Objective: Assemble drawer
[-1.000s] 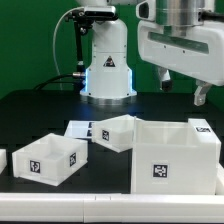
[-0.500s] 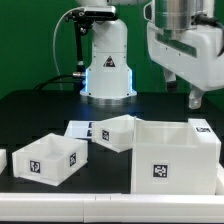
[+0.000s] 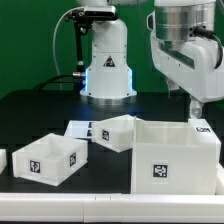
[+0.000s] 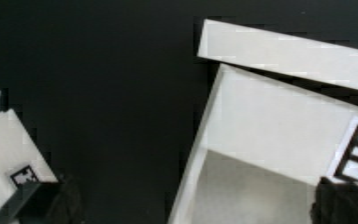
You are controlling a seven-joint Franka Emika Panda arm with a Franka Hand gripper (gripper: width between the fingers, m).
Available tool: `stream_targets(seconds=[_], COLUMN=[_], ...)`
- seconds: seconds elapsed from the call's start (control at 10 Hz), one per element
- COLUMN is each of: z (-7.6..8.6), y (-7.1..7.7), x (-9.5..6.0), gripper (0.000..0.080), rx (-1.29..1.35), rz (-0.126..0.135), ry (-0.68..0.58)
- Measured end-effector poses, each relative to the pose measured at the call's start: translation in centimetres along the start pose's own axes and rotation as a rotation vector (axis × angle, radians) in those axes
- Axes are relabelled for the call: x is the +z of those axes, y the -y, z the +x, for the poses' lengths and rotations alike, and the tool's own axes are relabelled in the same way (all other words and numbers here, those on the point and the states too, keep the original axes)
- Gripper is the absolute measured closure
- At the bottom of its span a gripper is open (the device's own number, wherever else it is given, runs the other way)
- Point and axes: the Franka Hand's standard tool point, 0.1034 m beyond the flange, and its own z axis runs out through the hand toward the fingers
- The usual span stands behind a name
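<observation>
A large white drawer casing [image 3: 175, 155] with a marker tag stands at the front of the exterior view's right. Two smaller open white drawer boxes sit on the black table: one at the front left [image 3: 50, 156], one in the middle [image 3: 118, 131]. My gripper [image 3: 197, 108] hangs above and behind the casing's right part, clear of it. In the wrist view the casing's wall and tag [image 4: 282, 130] lie below my gripper [image 4: 185, 205]. Its dark fingertips [image 4: 345, 198] stand wide apart with nothing between them. A smaller white box [image 4: 2, 145] shows at the frame's edge.
The robot's white base [image 3: 107, 70] stands at the back centre, with a cable running off to the exterior view's left. A flat white board with tags [image 3: 78, 129] lies behind the boxes. Another tag shows on top of the casing's right end.
My gripper has moved toward the exterior view's right and slightly down, above the casing. The white parts have not moved.
</observation>
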Motion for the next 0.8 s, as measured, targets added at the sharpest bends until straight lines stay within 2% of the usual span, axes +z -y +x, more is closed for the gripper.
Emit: stream_targets(seconds=[0.1,0.3,0.6,0.8], z=[0.1,1.4,-0.2,-0.4], y=[0.0,-0.4,-0.4,-0.4], x=[0.1,1.0,1.4,1.4], gripper=[0.015,0.015,0.015,0.015], rx=[0.003,0.204,0.413,0.383], rz=[-0.001,-0.017,-0.026,-0.023], ry=[0.002,0.005,0.022,0.064])
